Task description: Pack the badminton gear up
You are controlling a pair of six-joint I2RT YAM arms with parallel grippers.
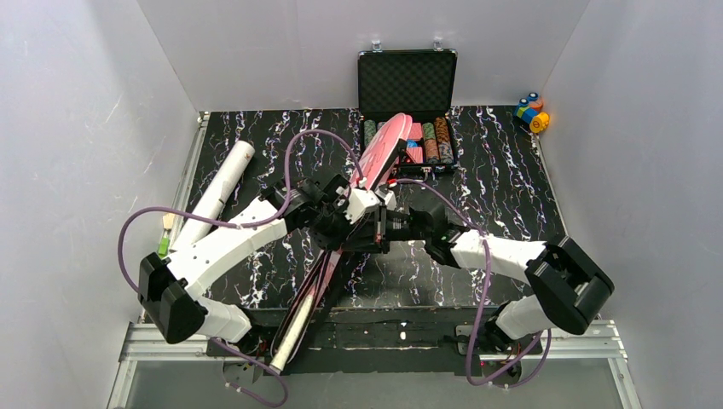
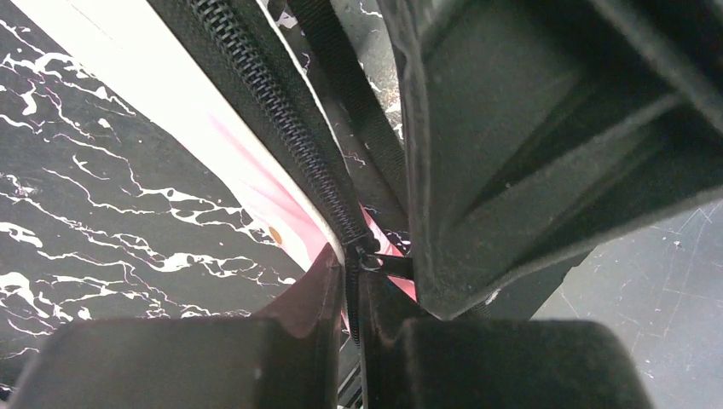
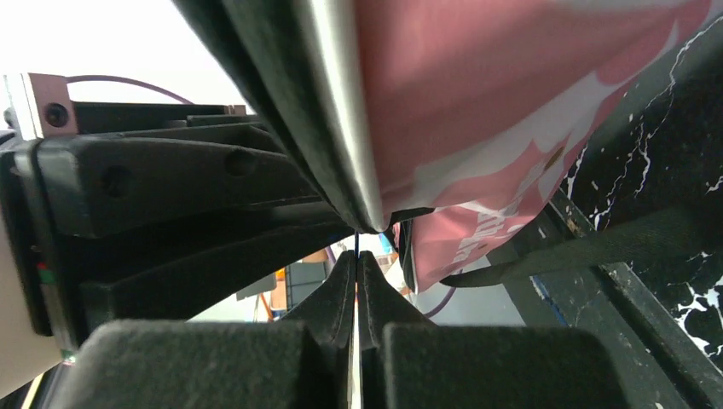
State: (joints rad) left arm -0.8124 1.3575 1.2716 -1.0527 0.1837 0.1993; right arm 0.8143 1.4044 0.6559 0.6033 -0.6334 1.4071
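Note:
The pink racket-shaped bag (image 1: 384,149) lies slantwise across the black marbled table, its wide end propped on the chip case. A white racket handle (image 1: 292,331) pokes out past the table's near edge. Both grippers meet at the bag's middle. My left gripper (image 1: 344,228) (image 2: 351,264) is shut on the bag's black zipper edge (image 2: 273,111), just below the slider (image 2: 365,254). The slider's pull tab (image 2: 394,266) runs sideways into my right gripper (image 1: 376,228) (image 3: 356,256), which is shut on it. The pink bag (image 3: 477,102) hangs just above those fingers. A long white tube (image 1: 217,192) lies at the table's left.
An open black case of poker chips (image 1: 407,111) stands at the back centre, under the bag's wide end. Small colourful toy blocks (image 1: 533,112) sit at the back right corner. A small green and yellow item (image 1: 163,241) lies by the left edge. White walls close in three sides.

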